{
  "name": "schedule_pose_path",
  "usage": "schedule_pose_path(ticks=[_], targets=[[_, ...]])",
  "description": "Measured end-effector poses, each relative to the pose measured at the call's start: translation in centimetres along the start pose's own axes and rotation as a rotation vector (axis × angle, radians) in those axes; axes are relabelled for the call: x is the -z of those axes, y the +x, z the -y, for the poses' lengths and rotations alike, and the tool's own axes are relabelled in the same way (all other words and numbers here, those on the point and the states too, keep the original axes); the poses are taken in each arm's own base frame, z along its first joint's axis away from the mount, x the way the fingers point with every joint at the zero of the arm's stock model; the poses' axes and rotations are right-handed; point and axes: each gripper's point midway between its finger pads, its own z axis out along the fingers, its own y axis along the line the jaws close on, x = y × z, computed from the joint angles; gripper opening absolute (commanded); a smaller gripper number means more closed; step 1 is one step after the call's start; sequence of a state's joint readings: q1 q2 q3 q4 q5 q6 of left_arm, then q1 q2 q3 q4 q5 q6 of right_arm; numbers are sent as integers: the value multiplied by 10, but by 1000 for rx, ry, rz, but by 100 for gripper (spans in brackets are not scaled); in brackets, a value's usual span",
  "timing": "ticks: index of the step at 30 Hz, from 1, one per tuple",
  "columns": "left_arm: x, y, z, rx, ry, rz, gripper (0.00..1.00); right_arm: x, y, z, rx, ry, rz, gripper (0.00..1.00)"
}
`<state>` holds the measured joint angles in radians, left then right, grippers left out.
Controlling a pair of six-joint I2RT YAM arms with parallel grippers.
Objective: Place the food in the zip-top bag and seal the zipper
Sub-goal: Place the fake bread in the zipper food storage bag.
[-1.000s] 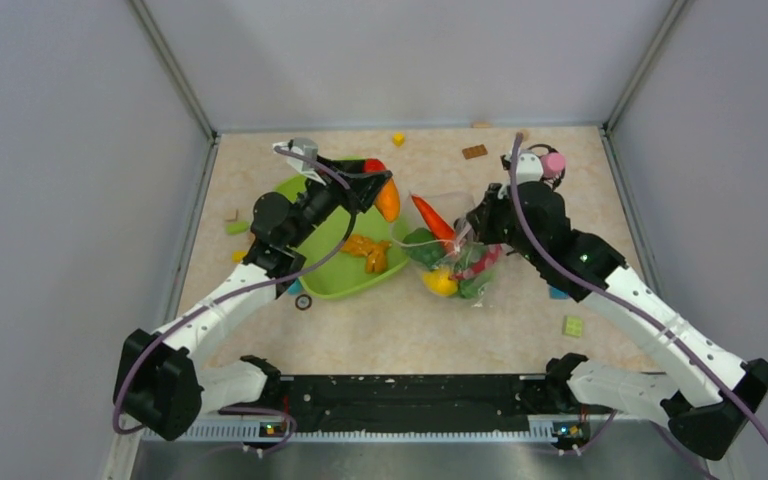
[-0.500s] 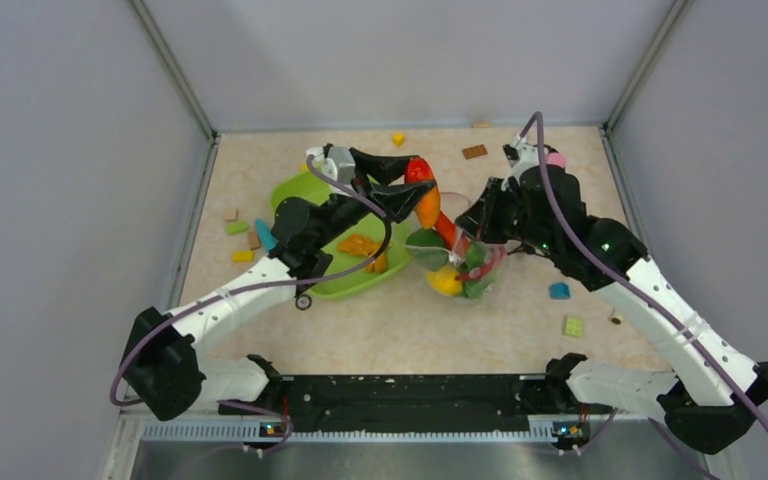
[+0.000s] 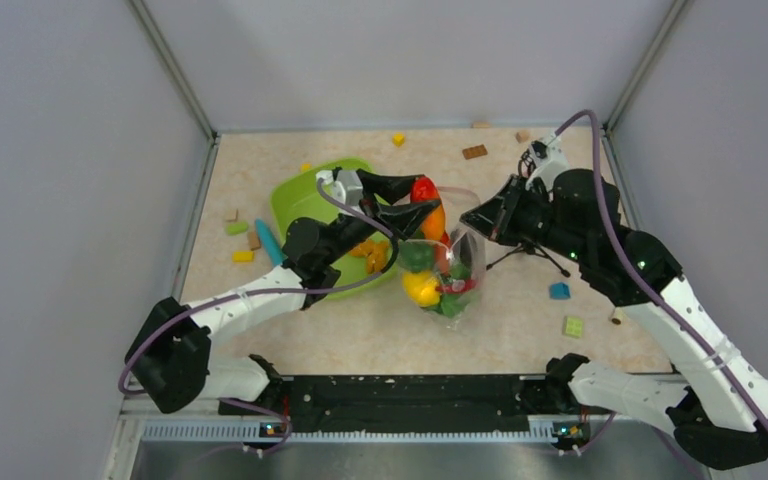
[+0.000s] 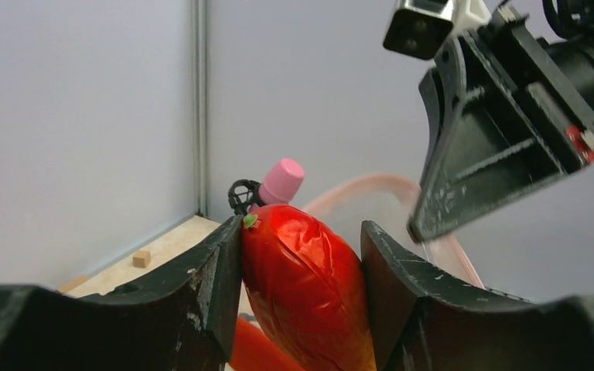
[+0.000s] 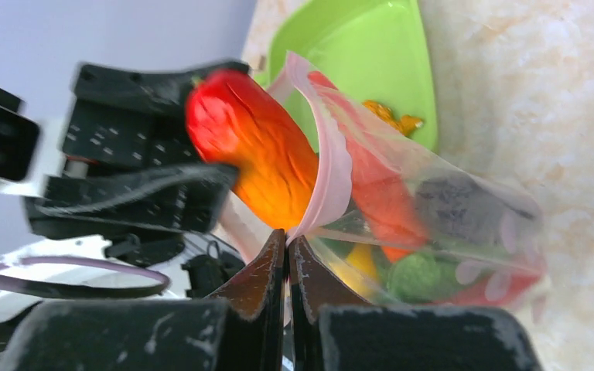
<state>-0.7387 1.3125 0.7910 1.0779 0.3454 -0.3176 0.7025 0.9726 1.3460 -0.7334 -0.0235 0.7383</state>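
My left gripper (image 3: 422,197) is shut on a red-and-orange toy pepper (image 4: 305,278) and holds it at the open mouth of the clear zip-top bag (image 3: 447,272). My right gripper (image 3: 474,216) is shut on the bag's pink zipper strip (image 5: 332,166) and holds the mouth edge up, so the bag hangs tilted. Inside the bag I see a yellow lemon (image 3: 421,290), an orange carrot (image 5: 379,197), and green and red pieces. In the right wrist view the pepper (image 5: 251,147) sits just outside the pink strip, next to my right gripper (image 5: 287,239).
The lime-green tray (image 3: 300,200) lies left of the bag with an orange toy (image 3: 370,252) in it. Small blocks lie scattered: yellow (image 3: 398,138), brown (image 3: 474,151), blue (image 3: 559,291), green (image 3: 573,326). A small black stand (image 3: 532,250) stands right of the bag.
My left gripper has carried the pepper right, from over the tray to the bag's mouth. My right gripper has risen and pulled the bag's edge up, so the bag stands more upright.
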Motion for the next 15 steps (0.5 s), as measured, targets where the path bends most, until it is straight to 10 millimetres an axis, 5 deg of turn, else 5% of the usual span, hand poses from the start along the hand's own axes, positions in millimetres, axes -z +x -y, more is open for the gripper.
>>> schedule_pose_path(ticks=[3,10,15], targets=[[7,7,9,-5,16,3,0,6,-7,-8,-29,-34,39,0],[6,5,21,-11,59,23,39,3,-5,-8,-69,-49,48,0],[4,11,28,17,97,-3,39,2,-6,-8,-76,-48,54,0]])
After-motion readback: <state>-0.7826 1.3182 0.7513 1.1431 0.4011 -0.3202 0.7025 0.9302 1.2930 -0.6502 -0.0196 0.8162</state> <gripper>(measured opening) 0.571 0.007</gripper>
